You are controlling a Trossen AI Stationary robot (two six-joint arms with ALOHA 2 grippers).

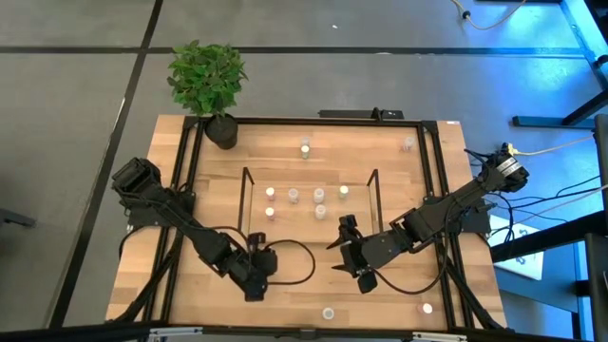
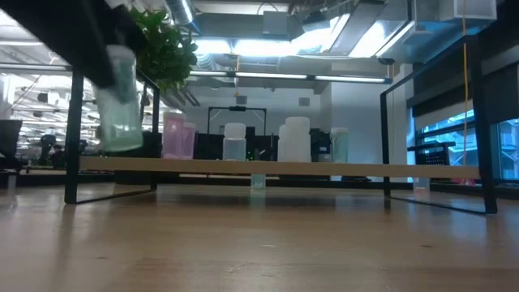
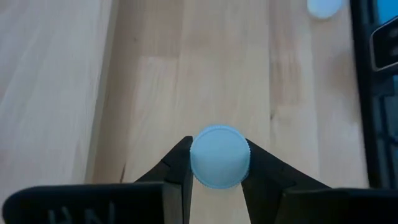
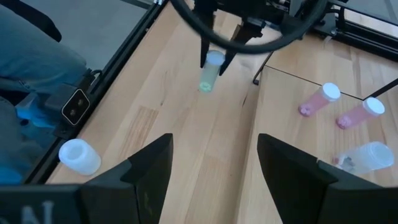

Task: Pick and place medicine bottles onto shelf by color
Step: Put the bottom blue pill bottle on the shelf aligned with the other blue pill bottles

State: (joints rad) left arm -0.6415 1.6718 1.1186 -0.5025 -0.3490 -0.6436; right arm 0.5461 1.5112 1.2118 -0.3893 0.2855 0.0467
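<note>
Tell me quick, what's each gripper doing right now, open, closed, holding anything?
Left gripper: closed on a green bottle, gripped at its white cap, lifted off the table.
Right gripper: open, holding nothing, near the shelf.

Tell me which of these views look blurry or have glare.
Low view: the bottle held at upper left is smeared and soft, while ceiling lights glare behind the shelf. Left wrist view: the left gripper fingers and the bottle cap are sharp, the far tabletop softer. High view: blue light spills in at the right edge.
</note>
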